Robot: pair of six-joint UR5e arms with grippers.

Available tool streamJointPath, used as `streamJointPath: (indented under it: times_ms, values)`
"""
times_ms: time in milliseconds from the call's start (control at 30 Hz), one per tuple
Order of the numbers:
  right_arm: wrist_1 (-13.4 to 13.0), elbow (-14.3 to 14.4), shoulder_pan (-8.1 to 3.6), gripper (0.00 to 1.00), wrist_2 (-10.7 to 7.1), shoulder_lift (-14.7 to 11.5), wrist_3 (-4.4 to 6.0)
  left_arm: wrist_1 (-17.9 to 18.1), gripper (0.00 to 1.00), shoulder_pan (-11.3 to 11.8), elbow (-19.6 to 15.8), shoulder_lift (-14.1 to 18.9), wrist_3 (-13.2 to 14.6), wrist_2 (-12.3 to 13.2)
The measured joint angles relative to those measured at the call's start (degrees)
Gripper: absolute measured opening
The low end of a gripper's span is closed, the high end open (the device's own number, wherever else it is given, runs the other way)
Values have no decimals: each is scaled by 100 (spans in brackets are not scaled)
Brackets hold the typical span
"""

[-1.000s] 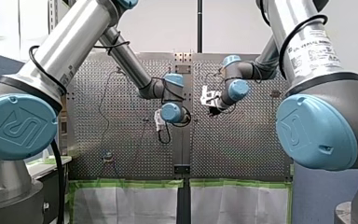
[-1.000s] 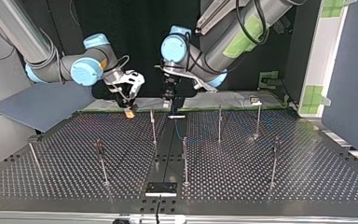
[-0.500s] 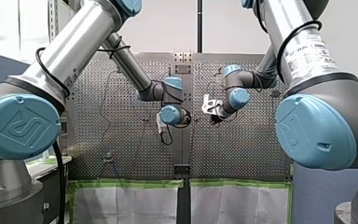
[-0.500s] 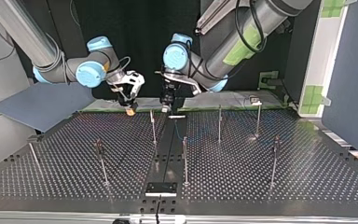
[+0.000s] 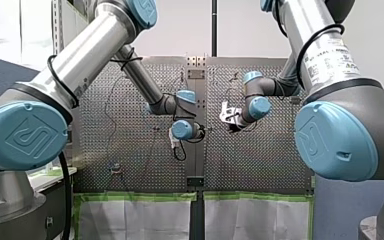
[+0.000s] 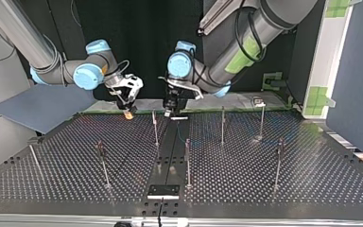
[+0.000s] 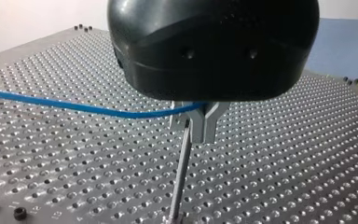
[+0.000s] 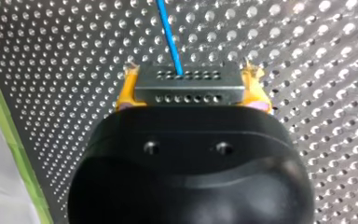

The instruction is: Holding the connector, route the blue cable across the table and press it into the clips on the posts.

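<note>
Top view: perforated metal table, black strip down the mid, thin posts on both halves; dark backdrop behind, blue-grey sheet at far left. My right gripper w/ yellow pads clamps the grey connector near the far edge; blue cable leaves it. My left gripper, metal fingers, pinches the cable near a post.

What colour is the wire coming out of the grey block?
Blue. The cable shows best in the right wrist view, leaving the connector.
</note>
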Motion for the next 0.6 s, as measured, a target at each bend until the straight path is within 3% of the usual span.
streamJointPath:
  times_ms: [300, 600]
  values:
    - [-89, -27, -118, 0, -97, 94, -1, 47, 0, 197, 157, -35, -124, 299]
    - [-120, -141, -271, 0, -138, 114, 50, -61, 0, 309, 557, -411, -217, 533]
